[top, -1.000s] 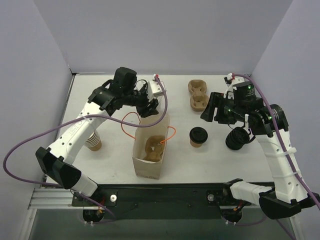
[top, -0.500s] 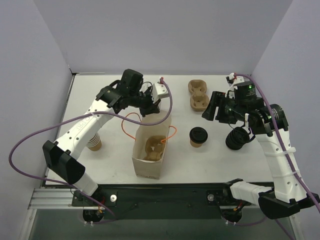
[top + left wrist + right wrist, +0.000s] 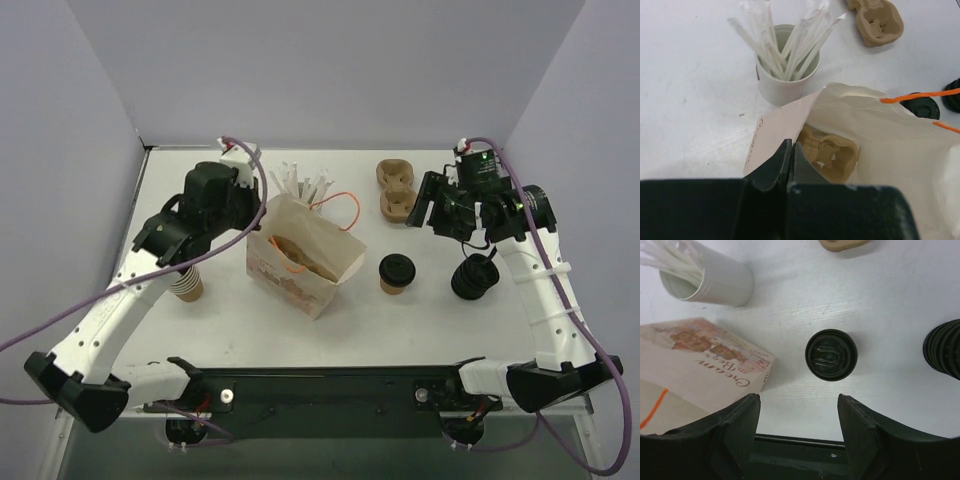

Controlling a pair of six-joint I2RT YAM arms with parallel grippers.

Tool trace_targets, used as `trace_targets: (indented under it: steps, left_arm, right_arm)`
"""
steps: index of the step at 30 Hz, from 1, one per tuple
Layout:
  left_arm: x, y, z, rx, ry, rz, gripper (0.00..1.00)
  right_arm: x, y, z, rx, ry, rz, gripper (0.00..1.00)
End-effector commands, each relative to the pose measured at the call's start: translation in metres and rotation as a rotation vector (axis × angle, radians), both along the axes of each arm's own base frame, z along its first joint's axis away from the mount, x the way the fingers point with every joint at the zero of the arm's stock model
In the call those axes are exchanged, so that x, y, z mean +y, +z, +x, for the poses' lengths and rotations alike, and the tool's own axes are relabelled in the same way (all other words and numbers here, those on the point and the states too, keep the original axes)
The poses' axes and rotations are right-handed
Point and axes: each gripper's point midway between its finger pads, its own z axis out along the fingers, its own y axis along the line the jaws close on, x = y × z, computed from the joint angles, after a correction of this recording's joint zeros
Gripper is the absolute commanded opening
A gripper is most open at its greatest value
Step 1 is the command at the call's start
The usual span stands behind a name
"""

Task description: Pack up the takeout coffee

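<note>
The takeout coffee (image 3: 397, 273), a brown paper cup with a black lid (image 3: 831, 354), stands on the table right of the paper bag (image 3: 305, 262). The bag is tilted, with its printed side (image 3: 700, 357) showing. My left gripper (image 3: 256, 213) is shut on the bag's left rim (image 3: 782, 127); the mouth gapes, and a pulp cup carrier (image 3: 832, 155) lies inside. My right gripper (image 3: 432, 212) hangs open above and behind the coffee, apart from it. In the right wrist view the lid lies beyond the right gripper (image 3: 800, 400), nothing between its fingers.
A white cup of wrapped straws (image 3: 305, 185) stands behind the bag. A second pulp carrier (image 3: 395, 190) lies at the back. A stack of black lids (image 3: 473, 278) is right of the coffee. Stacked brown cups (image 3: 187, 283) stand at the left under my left arm.
My left gripper closed on the bag's rim and drew it to the left, tilting the bag and uncovering the straw cup. The right gripper came down a little and stayed open.
</note>
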Motion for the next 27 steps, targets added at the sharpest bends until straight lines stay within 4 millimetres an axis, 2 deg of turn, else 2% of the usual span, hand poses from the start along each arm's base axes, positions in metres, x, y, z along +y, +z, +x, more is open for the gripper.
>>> trace_targets:
  steps: [1,3,4,6,7,11,16,22,27]
  left_arm:
    - [0.034,0.018,-0.003,-0.048,0.283,-0.188,0.00]
    - [0.041,0.013,-0.010,-0.033,0.288,-0.166,0.00]
    - [0.046,0.008,-0.018,-0.007,0.291,-0.139,0.00]
    - [0.054,0.003,-0.025,0.024,0.316,-0.119,0.00]
    - [0.059,0.000,-0.032,0.042,0.320,-0.104,0.00]
    - [0.069,-0.003,-0.052,0.089,0.311,-0.064,0.00]
    - [0.078,-0.009,-0.063,0.129,0.301,0.004,0.00]
    - [0.070,-0.019,-0.069,0.174,0.271,-0.015,0.00]
    - [0.068,-0.027,-0.075,0.192,0.251,-0.021,0.00]
  right_arm:
    - [-0.039,0.010,0.004,-0.003,-0.119,-0.097,0.63]
    - [-0.058,0.003,-0.001,0.024,-0.158,-0.178,0.63]
    - [-0.064,-0.010,-0.008,0.058,-0.164,-0.209,0.64]
    - [-0.079,-0.023,-0.014,0.082,-0.201,-0.271,0.66]
    - [-0.084,-0.041,-0.021,0.121,-0.205,-0.301,0.66]
    - [-0.088,-0.060,-0.023,0.144,-0.202,-0.320,0.66]
    - [-0.088,-0.062,-0.024,0.149,-0.208,-0.321,0.66]
    - [-0.094,-0.061,-0.022,0.136,-0.227,-0.325,0.66]
    - [-0.088,-0.059,-0.019,0.129,-0.193,-0.290,0.69]
